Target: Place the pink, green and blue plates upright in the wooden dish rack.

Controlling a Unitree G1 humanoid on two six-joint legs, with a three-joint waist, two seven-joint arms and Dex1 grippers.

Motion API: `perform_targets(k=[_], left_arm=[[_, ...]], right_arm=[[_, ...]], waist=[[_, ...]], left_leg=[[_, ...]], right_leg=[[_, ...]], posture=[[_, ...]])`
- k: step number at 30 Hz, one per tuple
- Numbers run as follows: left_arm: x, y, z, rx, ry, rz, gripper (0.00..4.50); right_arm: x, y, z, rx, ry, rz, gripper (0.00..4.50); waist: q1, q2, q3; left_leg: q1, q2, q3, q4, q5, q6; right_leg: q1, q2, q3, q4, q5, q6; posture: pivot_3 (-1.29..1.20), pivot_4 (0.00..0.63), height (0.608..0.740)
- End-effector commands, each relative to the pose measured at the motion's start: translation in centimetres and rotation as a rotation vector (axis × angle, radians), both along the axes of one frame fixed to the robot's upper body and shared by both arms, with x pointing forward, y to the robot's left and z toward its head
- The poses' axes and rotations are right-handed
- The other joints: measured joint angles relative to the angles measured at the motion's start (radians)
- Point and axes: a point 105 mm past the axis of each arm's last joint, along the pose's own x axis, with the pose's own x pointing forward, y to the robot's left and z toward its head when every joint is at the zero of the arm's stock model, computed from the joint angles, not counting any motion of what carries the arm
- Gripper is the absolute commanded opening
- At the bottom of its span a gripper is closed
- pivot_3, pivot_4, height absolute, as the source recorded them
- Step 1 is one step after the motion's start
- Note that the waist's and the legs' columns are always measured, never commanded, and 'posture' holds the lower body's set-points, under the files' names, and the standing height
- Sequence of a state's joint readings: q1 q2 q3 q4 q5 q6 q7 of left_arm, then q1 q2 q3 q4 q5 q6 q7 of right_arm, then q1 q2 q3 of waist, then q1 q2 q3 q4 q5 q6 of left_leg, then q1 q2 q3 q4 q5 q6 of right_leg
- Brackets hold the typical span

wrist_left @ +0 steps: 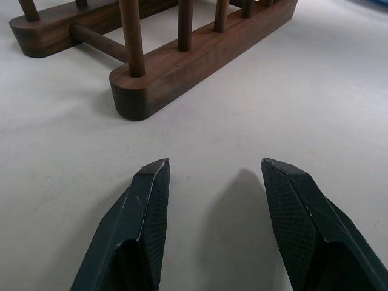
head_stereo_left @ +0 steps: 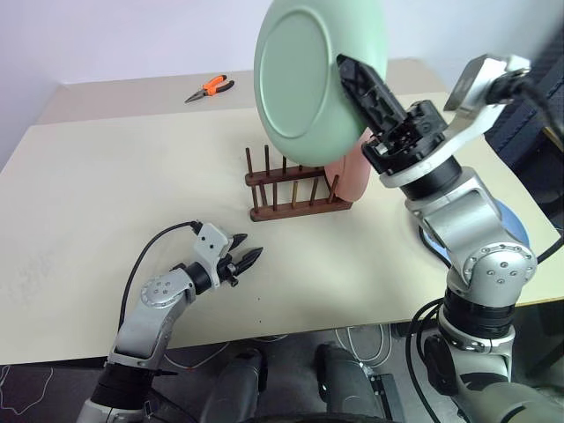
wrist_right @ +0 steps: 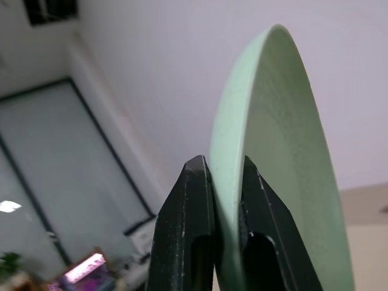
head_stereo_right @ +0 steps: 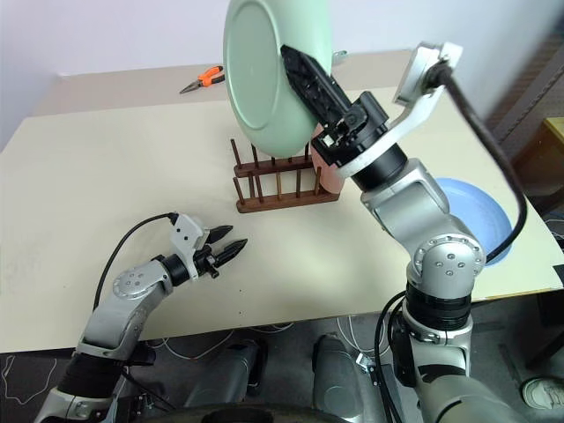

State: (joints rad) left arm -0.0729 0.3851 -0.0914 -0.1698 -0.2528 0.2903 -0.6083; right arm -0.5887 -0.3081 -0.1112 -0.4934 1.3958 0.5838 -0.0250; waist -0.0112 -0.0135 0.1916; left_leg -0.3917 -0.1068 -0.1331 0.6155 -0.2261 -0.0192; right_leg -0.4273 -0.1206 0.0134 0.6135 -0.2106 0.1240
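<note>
Step in hand: second plate going to the rack. Right gripper is clamped on the rim of the green plate, which it holds on edge in the air above the wooden rack. Pink plate stands upright at the right end of the rack. Blue plate lies flat on the table, to the right of the rack behind the right arm, not yet picked up. Left gripper hovers low over the table in front of the rack, fingers apart, holding nothing.

Next move, as I judge it: lower the green plate with its edge lined up between two peg pairs left of the pink one, keeping it from knocking the pink plate, and let go only once it is seated.

View notes: right wrist view shows the grip close up, one finger on each face of the green rim. Left wrist view shows the near end of the rack and its pegs, with bare table under the spread fingers. Head views alone give the orange pliers at the far edge.
</note>
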Motion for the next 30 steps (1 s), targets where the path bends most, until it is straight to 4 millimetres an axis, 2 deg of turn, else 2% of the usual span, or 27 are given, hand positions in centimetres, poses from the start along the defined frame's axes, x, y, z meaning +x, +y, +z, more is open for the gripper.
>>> perform_targets(k=[1,5,16,19,22,26,30], left_arm=[[-0.3,-0.3,1.1,-0.028,-0.037,-0.016,2.44],[-0.4,-0.5,1.1,-0.035,-0.032,-0.025,2.44],[-0.7,-0.6,1.1,-0.042,-0.025,-0.03,2.44],[-0.7,-0.6,1.1,-0.044,-0.024,-0.027,2.44],[-0.8,-0.6,1.0,-0.044,-0.023,-0.026,2.44],[-0.8,-0.7,1.0,-0.045,-0.021,-0.029,2.44],[-0.8,-0.7,1.0,-0.047,-0.02,-0.03,2.44]], right_arm=[[0.7,0.2,-1.0,-0.042,0.031,-0.042,0.07],[2.6,0.3,-2.8,-0.107,0.101,-0.136,0.07],[4.8,0.6,-4.2,-0.197,0.144,-0.223,0.07],[4.8,0.9,-3.9,-0.225,0.111,-0.225,1.2],[4.6,1.3,-3.3,-0.278,0.045,-0.247,2.67],[4.3,1.6,-2.4,-0.377,-0.087,-0.301,2.67],[3.1,1.5,-0.2,-0.474,-0.314,-0.345,2.67]], waist=[[0.0,0.0,0.0],[0.0,0.0,0.0],[-0.001,0.0,0.0],[0.0,0.0,0.0],[-0.001,0.0,0.0],[-0.001,0.0,0.0],[-0.001,0.0,0.0]], left_leg=[[0.0,0.0,0.0,0.0,0.0,0.0],[0.0,0.0,0.0,0.0,0.0,0.0],[0.0,0.0,0.0,0.0,0.0,0.0],[0.0,0.0,0.0,0.0,0.0,0.0],[0.0,0.0,0.0,0.0,0.0,0.0],[0.0,0.0,0.0,0.0,0.0,0.0],[0.0,0.0,0.0,0.0,0.0,0.0]], right_leg=[[0.0,0.0,0.0,0.0,0.0,0.0],[0.0,0.0,0.0,0.0,0.0,0.0],[0.0,0.0,0.0,0.0,0.0,0.0],[0.0,0.0,0.0,0.0,0.0,0.0],[0.0,0.0,0.0,0.0,0.0,0.0],[0.0,0.0,0.0,0.0,0.0,0.0],[0.0,0.0,0.0,0.0,0.0,0.0]], posture=[[0.0,0.15,0.739],[0.0,0.15,0.739],[0.0,0.15,0.739],[0.0,0.15,0.739],[0.0,0.15,0.739],[0.0,0.15,0.739],[0.0,0.15,0.739]])
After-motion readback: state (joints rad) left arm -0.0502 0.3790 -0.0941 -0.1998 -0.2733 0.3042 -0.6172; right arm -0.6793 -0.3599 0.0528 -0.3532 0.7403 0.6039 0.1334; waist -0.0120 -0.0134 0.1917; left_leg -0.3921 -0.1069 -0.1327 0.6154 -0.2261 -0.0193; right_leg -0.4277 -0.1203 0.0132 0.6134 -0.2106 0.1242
